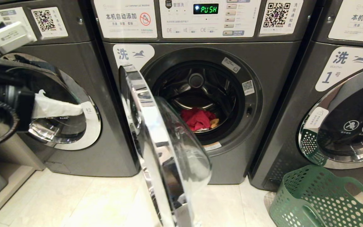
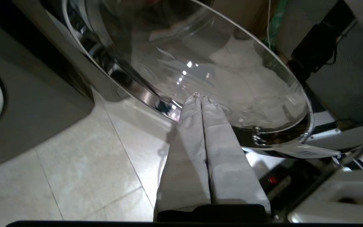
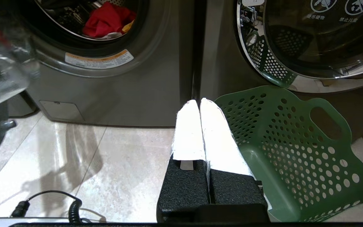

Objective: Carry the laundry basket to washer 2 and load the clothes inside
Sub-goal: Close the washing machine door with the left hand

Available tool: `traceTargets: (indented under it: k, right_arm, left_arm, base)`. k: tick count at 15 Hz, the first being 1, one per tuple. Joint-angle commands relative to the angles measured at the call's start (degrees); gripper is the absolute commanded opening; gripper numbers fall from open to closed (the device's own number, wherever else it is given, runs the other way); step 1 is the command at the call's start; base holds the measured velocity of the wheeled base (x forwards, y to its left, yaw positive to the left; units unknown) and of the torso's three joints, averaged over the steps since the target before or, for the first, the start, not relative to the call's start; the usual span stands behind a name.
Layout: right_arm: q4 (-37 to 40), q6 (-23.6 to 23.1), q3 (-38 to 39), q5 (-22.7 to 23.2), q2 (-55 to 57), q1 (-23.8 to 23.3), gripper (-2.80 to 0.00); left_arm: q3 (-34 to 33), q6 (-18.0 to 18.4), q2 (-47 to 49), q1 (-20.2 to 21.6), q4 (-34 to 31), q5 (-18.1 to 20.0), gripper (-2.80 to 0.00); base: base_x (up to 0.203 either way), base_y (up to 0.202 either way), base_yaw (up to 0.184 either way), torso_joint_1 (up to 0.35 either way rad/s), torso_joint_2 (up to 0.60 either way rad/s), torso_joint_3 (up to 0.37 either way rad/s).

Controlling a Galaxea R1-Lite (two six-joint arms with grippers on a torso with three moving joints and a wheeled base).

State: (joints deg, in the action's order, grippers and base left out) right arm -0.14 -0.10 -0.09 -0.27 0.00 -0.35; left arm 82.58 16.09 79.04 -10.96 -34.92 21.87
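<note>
Left to right, your view from the head camera: a grey washer with its door closed stands at far left, and your left hand reaches across that door, its white-wrapped fingers clenched together and grasping nothing. In the left wrist view those fingertips lie against or just short of the glass bowl of the open door; you cannot tell which. That door belongs to the middle washer, washer 2, and stands swung out toward you, edge-on, its chrome rim covering part of the white horse label, so no numeral shows. The panel above reads PUSH in green. Inside the drum a red garment lies at the bottom with a bit of yellow cloth touching its right side. Right of it stands the washer labelled 1, door closed. The basket sits on the tiled floor in front of that washer, at lower right, upright so its open mouth faces up; no clothes show in the part you can see. Your right hand hangs low above the floor just beside the basket's rim, fingers clenched and holding nothing, pointing at the seam between washer 2 and washer 1
</note>
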Motion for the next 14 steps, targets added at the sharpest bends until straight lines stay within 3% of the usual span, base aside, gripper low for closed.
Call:
traceTargets:
  k: [1, 3, 5, 9, 12, 14]
  right_arm:
    - [0.3, -1.3, -0.2, 0.3, 0.1, 0.0, -2.8]
    - [1.4, -4.9, -5.4, 2.9, 2.6, 0.0, -2.8]
    - [3.2, -5.5, -15.6, 8.3, 11.6, 0.0, -2.8]
    - [5.2, -5.5, -34.7, 25.2, 47.5, 1.9, -2.8]
    - [6.0, -5.6, -46.5, 35.2, 70.8, 7.8, -2.8]
    - [4.4, -5.8, -52.5, 37.0, 83.9, 11.4, -2.8]
  left_arm:
    - [0.0, 0.1, 5.4, -1.7, 7.9, -1.7, -2.8]
    - [-0.1, -0.1, 9.8, -5.0, 16.9, -5.7, -2.8]
    - [0.1, -0.3, 15.2, -9.2, 23.1, -9.1, -2.8]
    - [7.2, -1.9, 29.8, -12.5, 35.9, -12.0, -2.8]
    - [11.8, -3.3, 32.5, -14.5, 39.7, -12.6, -2.8]
    - [11.3, -4.3, 28.9, -14.5, 39.8, -12.8, -2.8]
  base:
    - [0.0, 0.0, 0.0, 0.0, 0.0, 0.0]
    - [0.0, 0.0, 0.0, 0.0, 0.0, 0.0]
    - [0.0, 0.0, 0.0, 0.0, 0.0, 0.0]
    - [0.0, 0.0, 0.0, 0.0, 0.0, 0.0]
    - [0.0, 0.0, 0.0, 0.0, 0.0, 0.0]
    - [0.0, 0.0, 0.0, 0.0, 0.0, 0.0]
